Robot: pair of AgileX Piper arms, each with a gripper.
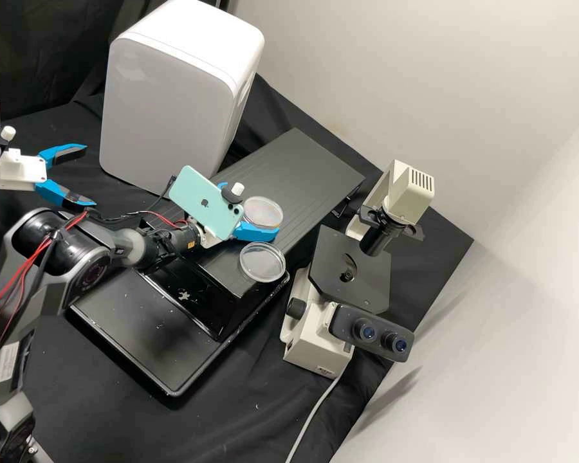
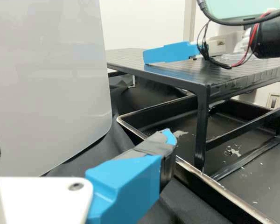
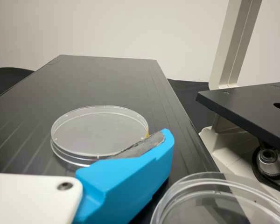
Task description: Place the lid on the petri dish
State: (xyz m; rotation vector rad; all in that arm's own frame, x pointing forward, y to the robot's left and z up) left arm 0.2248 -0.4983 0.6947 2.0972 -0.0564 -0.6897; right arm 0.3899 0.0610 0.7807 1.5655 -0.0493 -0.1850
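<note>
On the raised black shelf [image 1: 302, 167], the lid [image 3: 99, 132] is seen lying flat between the right gripper's [image 1: 257, 220] parted fingers; the uncovered petri dish [image 1: 262, 262] is set just beside. Well apart, the left gripper [image 1: 87, 177] is likewise spread.

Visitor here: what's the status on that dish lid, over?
Left gripper open, beside white appliance. Right gripper at farther petri half on black shelf. Nearer half lies apart beside it, unjoined. Microscope close alongside, not between.
</note>
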